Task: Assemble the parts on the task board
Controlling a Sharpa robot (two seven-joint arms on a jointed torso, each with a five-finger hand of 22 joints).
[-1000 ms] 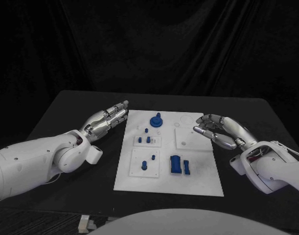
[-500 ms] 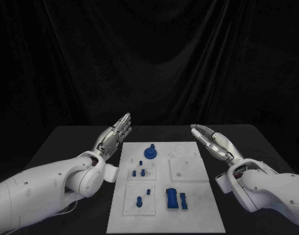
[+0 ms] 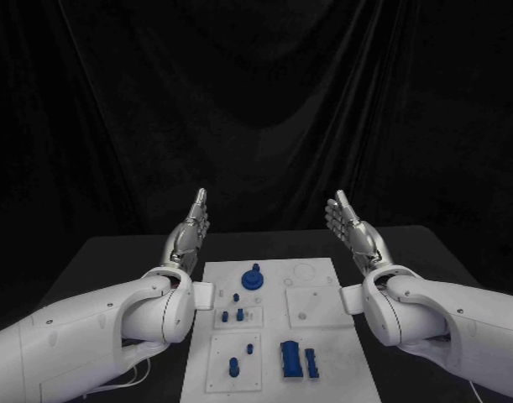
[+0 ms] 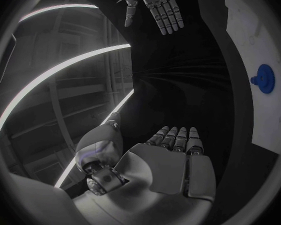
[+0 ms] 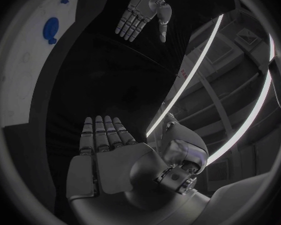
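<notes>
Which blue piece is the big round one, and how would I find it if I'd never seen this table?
Start at the white task board lying between the two raised hands. Look toward its far end, on the robot's left half. There sits the round blue part, disc-shaped with a knob on top, wider and rounder than the small pegs and the blocks nearer the robot.

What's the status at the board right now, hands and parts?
Left hand open, raised, holding nothing. Right hand open, raised, holding nothing. Blue parts on the white board, untouched. Nothing in the way.
</notes>
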